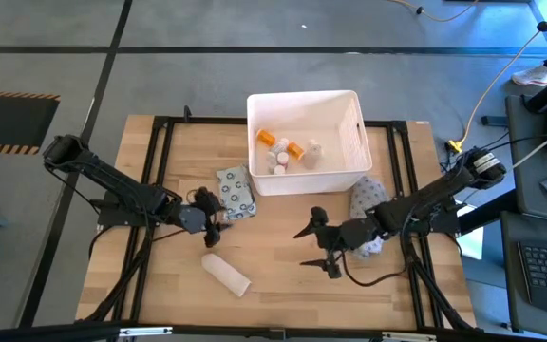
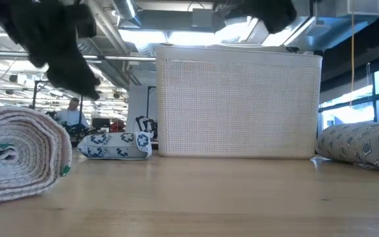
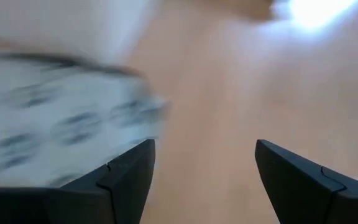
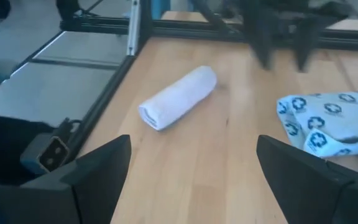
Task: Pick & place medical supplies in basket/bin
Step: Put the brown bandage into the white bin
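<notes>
We find no brand name or readable writing on anything; there is a ring pattern of dark circles on the flat grey packet (image 1: 235, 192), which lies on the pale wooden table (image 1: 283, 285) just beside the front left corner of the white rectangular plastic tub (image 1: 349, 123).

The left gripper (image 1: 214, 226) hovers just in front of that packet with its two dark fingers (image 3: 129, 177) spread and nothing between them; in its wrist view the packet's edge shows blurred, close beside one finger. The white rolled cloth cylinder (image 1: 226, 274) lies on the table near this gripper, on the side away from the tub, and apart from it.

The right gripper (image 1: 313, 247) hangs over the middle of the table, in front of the tub and well apart from the roll, its fingers (image 4: 98, 171) also spread wide and empty. A grey patterned pouch (image 1: 368, 199) rests by the tub's front right corner, beside the right arm.

Inside the tub we see orange pill bottles (image 1: 280, 144) with white caps and a few small white items (image 1: 311, 152) lying loose on the bottom.
</notes>
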